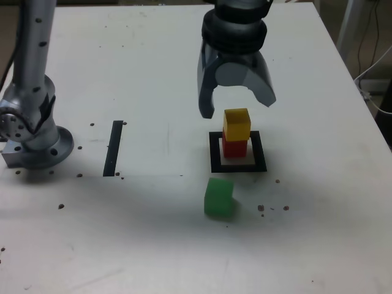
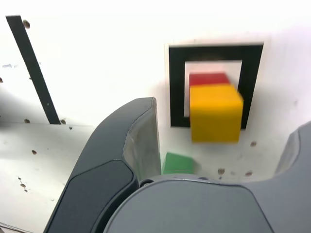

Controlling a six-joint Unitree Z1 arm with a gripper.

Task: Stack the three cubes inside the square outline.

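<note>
We read the setting as a lab or test bench: a robot arm (image 1: 236, 37) mounted over a white desk (image 1: 147, 239), a black square outline (image 1: 215, 153) and black strip (image 1: 113, 148) marked on its surface, coloured cubes (image 1: 237, 125) for samples, loose cables (image 1: 375, 61) beyond the edge.

No readable text or labels.

Wrist view: dark-grey metal gripper (image 2: 218, 141) cut off by lower edge, hiding part of matte green cube (image 2: 178, 163). Matte yellow cube (image 2: 215, 114) covers much of matte red cube (image 2: 209, 79); yellow slightly blurred.
</note>
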